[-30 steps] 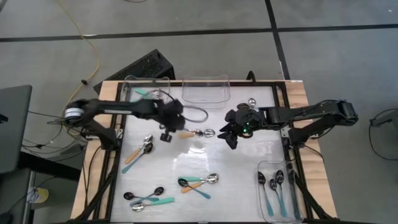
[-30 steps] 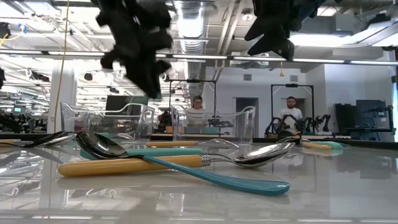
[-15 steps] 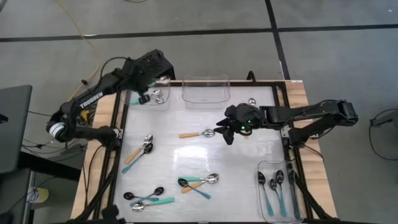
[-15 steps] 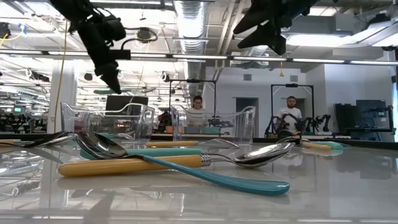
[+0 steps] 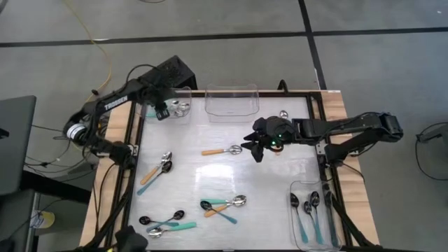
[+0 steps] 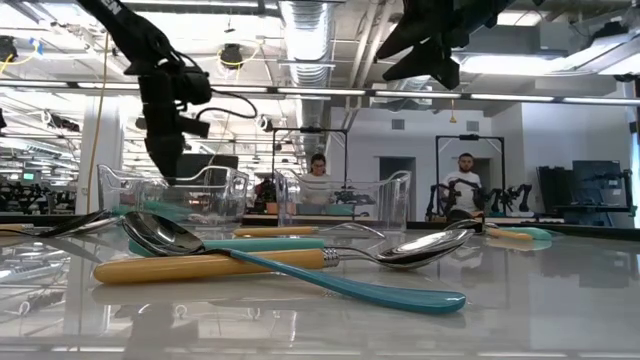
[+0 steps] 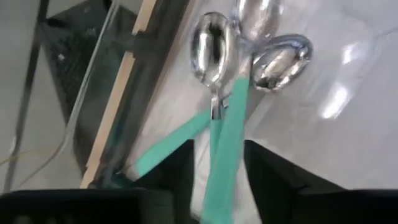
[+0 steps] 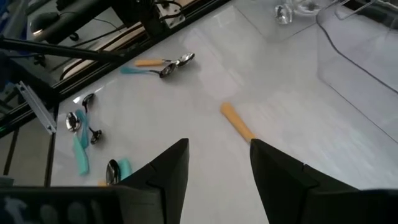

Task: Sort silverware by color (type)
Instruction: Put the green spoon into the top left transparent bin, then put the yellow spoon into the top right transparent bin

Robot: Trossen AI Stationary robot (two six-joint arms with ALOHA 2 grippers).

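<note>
Now the left gripper (image 5: 162, 110) hangs over the clear bin (image 5: 183, 89) at the table's far left corner, whereas a second ago it was out over the middle of the table, close to the orange-handled silver spoon (image 5: 222, 150). From its wrist view the two dark fingers (image 7: 183, 168) stand apart with nothing pinched between them, and below them teal-handled silver spoons (image 7: 214, 74) lie in that bin, their bowls touching. The right gripper (image 5: 257, 148) has shifted slightly left and now hovers just beside the bowl end of the orange-handled spoon; its fingers (image 8: 171, 165) are spread, empty, with the orange handle showing on the table between them. That spoon has not moved. The rest of the silverware lies as before: a pair of spoons (image 5: 157, 169) near the left edge, a crossed group (image 5: 222, 206) at the near middle, another cluster (image 5: 164, 222) at the near left, one small spoon (image 5: 284, 115) at the far right, and black spoons (image 5: 311, 207) with teal handles in the near-right bin (image 5: 297, 234). An empty-looking middle bin (image 5: 231, 100) sits at the far edge
</note>
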